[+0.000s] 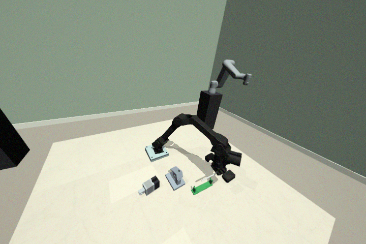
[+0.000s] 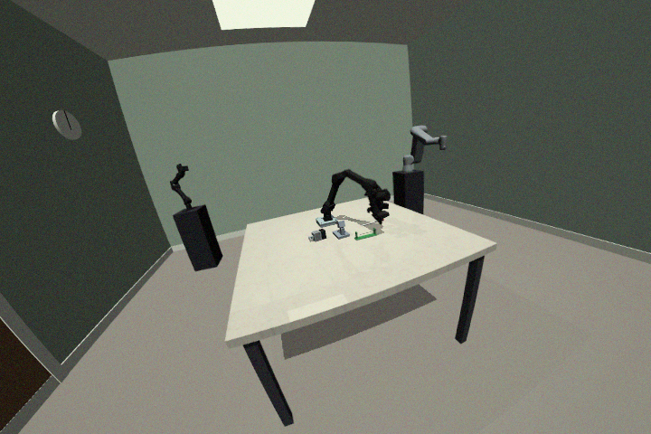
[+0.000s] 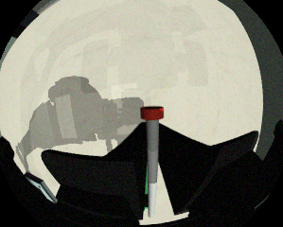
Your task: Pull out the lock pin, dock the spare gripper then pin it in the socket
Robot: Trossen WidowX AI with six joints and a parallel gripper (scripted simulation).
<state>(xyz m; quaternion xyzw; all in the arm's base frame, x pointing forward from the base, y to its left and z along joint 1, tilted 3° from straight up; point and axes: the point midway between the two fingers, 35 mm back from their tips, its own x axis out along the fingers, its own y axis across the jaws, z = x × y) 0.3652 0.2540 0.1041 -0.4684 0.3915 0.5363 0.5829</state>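
Observation:
My gripper is shut on the lock pin, a thin grey rod with a red head and a pale tip. The pin hangs above the table, clear of the mount, its tip pointing toward the left over the back of the green stand in the top view. The grey-blue mount stands with no pin or spare gripper in its socket. The spare gripper, a grey block with black and light ends, lies left of the mount.
The green stand with two upright posts is right of the mount, just below the held pin. The arm's pale base plate is behind the mount. Other arms stand on dark pedestals beyond the table.

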